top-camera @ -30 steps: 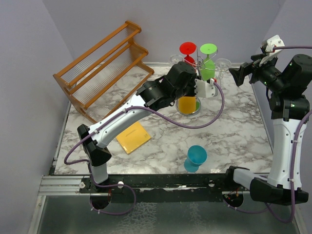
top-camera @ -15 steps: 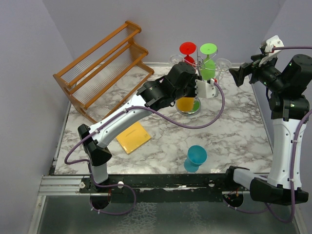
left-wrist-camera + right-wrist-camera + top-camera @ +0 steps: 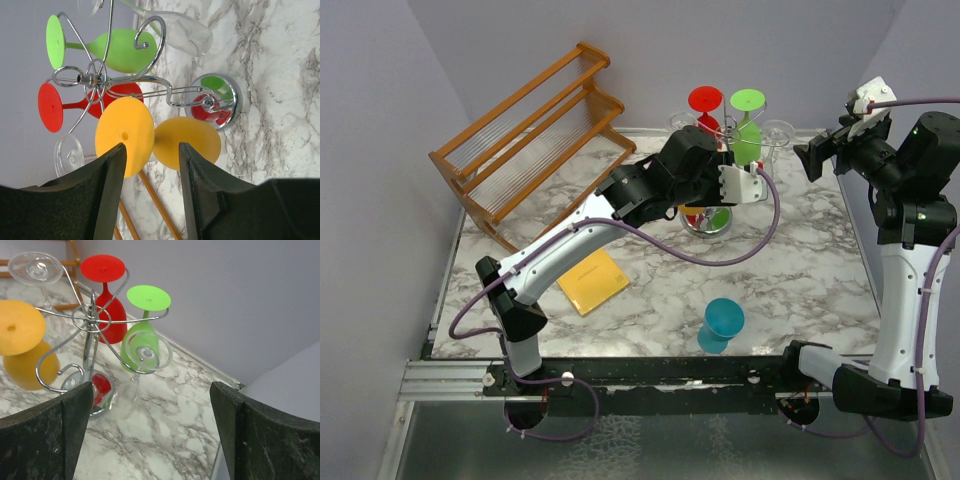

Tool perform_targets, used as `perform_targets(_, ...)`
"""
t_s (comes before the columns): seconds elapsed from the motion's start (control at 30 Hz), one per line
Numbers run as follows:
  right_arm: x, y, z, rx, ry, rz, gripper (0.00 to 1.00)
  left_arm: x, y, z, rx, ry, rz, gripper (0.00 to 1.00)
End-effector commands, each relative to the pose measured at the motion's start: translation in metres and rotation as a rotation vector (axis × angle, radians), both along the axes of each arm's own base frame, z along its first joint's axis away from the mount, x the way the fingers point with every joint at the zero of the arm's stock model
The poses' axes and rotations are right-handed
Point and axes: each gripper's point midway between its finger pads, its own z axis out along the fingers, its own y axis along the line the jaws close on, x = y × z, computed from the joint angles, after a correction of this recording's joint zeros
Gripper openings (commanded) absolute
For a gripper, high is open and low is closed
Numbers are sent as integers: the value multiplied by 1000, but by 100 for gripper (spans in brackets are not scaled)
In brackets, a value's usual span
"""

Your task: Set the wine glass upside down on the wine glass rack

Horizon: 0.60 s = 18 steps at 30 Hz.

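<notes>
The silver wire rack with a round shiny base stands at the table's back middle. An orange wine glass hangs upside down on one of its arms, foot above the wire and bowl below. My left gripper is open. Its fingertips sit just short of the orange glass, one on each side of the stem, and do not clamp it. In the top view the left wrist covers that glass. My right gripper is wide open and empty, raised at the back right.
Red, green and two clear glasses also hang on the rack. A teal glass stands upside down near the front edge. A yellow pad lies front left. A slatted wooden rack stands at the back left.
The left arm has shifted slightly, and the orange glass that showed below its wrist is now almost hidden under it. The right gripper has barely moved.
</notes>
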Motion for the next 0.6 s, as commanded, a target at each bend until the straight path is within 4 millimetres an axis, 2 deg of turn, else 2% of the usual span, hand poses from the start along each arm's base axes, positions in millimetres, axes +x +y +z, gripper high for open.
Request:
perform_targets(0.0,-6,-18,-8,-150,4,-55,100,-30,10,37,-96,36,-77,51)
perform_targets(0.03,-7,-19,-15,-177,15,-47,100,-33,10,34,-98,55,-88,53)
perform_targets(0.07,-9,-18,-20,-199,26,-32,100,-40,18,45,-122,60,-104,55)
perform_targets(0.1,-11,-17,-25,-213,38,-20,100,-44,21,46,-129,74,-118,58)
perform_targets(0.2,-20,-6,-44,-238,74,64,100,-53,32,44,-136,119,-146,71)
perform_targets(0.37,-47,24,-73,-210,142,253,100,-57,60,22,-109,183,-122,92)
perform_targets(0.5,-76,44,-95,-188,211,396,100,-52,86,3,-102,223,-70,99)
perform_targets(0.57,-85,48,-103,-168,255,427,93,-50,96,-4,-107,239,-51,99)
